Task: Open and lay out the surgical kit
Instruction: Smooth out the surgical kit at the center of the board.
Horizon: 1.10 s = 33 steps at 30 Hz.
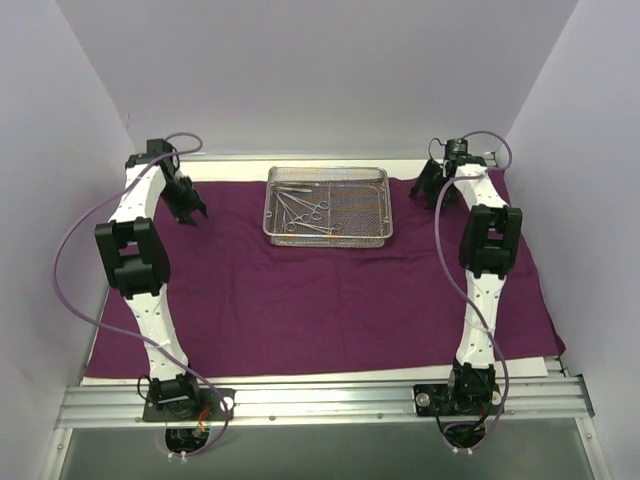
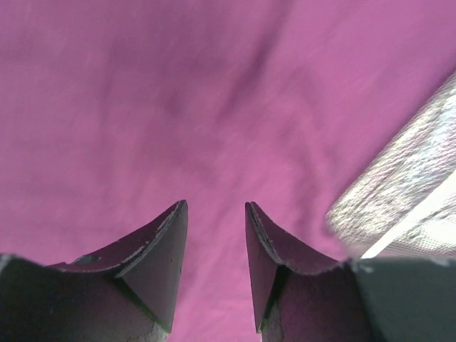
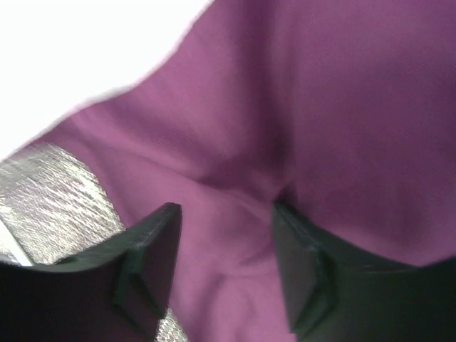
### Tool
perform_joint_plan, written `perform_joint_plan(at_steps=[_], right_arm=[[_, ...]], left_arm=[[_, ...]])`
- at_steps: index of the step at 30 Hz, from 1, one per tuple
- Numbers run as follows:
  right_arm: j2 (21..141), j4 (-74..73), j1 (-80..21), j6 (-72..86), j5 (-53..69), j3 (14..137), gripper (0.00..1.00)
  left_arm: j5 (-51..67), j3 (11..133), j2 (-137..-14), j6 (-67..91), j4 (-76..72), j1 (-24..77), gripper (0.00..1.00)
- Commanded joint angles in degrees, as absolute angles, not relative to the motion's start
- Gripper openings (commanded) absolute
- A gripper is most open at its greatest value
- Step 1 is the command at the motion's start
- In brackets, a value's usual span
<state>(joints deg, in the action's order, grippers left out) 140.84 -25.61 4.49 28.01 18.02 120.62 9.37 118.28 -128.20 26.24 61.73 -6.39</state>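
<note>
Surgical kit's purple cloth wrap (image 1: 320,300) lies spread flat, with the wire-mesh tray (image 1: 386,208) at its far middle holding the clamps (image 1: 305,212). I see my left gripper (image 1: 192,213) over the cloth's far left, well apart from the tray, its fingers (image 2: 160,242) parted with only bare cloth showing between them. My right gripper (image 1: 428,185) is at the far right corner, also parted and gripping nothing, above a rumpled fold.

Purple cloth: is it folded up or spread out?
Spread out. The purple cloth lies wide and flat, and the wire tray sits uncovered on top of it with the clamps showing inside.
</note>
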Motion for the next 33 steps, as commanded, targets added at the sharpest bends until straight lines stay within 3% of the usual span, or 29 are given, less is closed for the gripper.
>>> perform_joint_plan(at_steps=[1,6,7,12,25,33], right_arm=[[132.7,-36.2,5.4,24.2,7.9,114.1,0.59],[121.5,-36.1,5.8,22.6,4.0,99.6,0.65],[120.1,-35.1,6.0,22.3,1.9,95.3,0.71],[111.6,-34.2,6.6,20.1,-2.8,85.5,0.75],[101.4,-25.1,9.0,25.3,2.5,56.7,0.73],[100.5,-27.1,12.0,27.7,1.3,53.3,0.72]], left_arm=[[6.2,107.9,-122.6,22.6,59.1,-7.0,0.47],[8.8,96.7,-119.4,22.7,55.5,-6.9,0.50],[8.7,94.7,-118.8,22.6,55.1,-6.9,0.50],[9.3,94.7,-118.7,21.7,55.4,-7.1,0.51],[11.4,93.3,-122.3,20.2,54.8,-12.1,0.51],[12.7,89.4,-121.8,20.3,53.2,-12.7,0.50]])
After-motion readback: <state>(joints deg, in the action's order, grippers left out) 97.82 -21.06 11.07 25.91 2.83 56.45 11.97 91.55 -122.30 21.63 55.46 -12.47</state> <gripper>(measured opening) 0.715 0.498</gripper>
